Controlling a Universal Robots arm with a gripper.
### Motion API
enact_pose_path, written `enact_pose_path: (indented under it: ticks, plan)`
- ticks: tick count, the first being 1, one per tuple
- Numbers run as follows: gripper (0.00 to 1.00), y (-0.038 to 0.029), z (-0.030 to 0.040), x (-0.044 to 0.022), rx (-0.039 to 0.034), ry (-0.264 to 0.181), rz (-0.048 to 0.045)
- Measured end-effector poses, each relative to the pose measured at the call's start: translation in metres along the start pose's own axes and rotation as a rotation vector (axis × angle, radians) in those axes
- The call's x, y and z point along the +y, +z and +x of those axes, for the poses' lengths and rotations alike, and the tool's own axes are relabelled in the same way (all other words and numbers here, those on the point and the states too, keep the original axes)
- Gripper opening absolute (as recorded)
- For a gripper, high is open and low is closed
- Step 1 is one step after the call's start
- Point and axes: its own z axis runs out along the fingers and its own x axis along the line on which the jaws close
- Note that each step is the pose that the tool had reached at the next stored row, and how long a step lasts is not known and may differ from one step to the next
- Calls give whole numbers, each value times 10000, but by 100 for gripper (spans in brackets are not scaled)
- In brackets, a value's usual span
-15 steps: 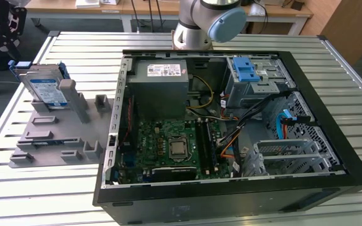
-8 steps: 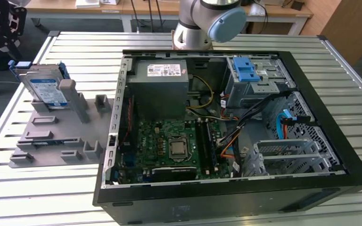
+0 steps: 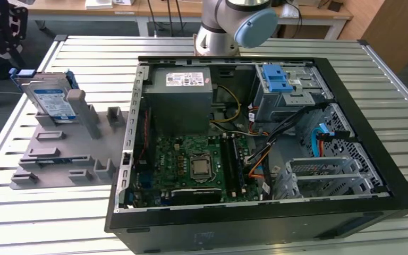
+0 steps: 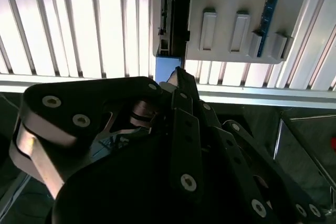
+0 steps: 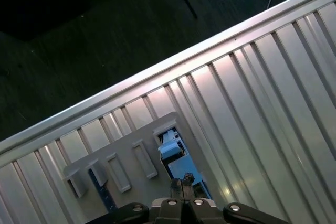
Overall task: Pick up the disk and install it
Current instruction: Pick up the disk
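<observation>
Hovering over disk (image 5: 178, 167), gripper (image 5: 182, 182) is seen in first wrist view | fingers pressed together w/ nothing pinched | disk propped in grey holder (image 3: 69, 159), exterior view's left

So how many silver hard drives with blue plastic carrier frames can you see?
1: the silver hard drive in its blue frame stands in the grey fixture at the exterior view's left. Others may be hidden.
</observation>
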Motion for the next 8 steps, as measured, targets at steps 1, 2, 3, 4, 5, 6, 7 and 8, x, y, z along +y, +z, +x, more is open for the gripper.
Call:
enact_pose_path:
  ticks: [1,2,3,4,5,6,7,8]
  plan:
    - [11,0,0,0,-3,-118,9]
    - [11,1,0,0,-8,-232,20]
    - [11,1,0,1,-12,-334,31]
    - [11,1,0,0,-18,-438,43]
    - [11,2,0,0,-23,-544,54]
    - [11,2,0,0,-27,-650,64]
    - [11,3,0,0,-29,-749,69]
    - [11,3,0,0,-29,-853,71]
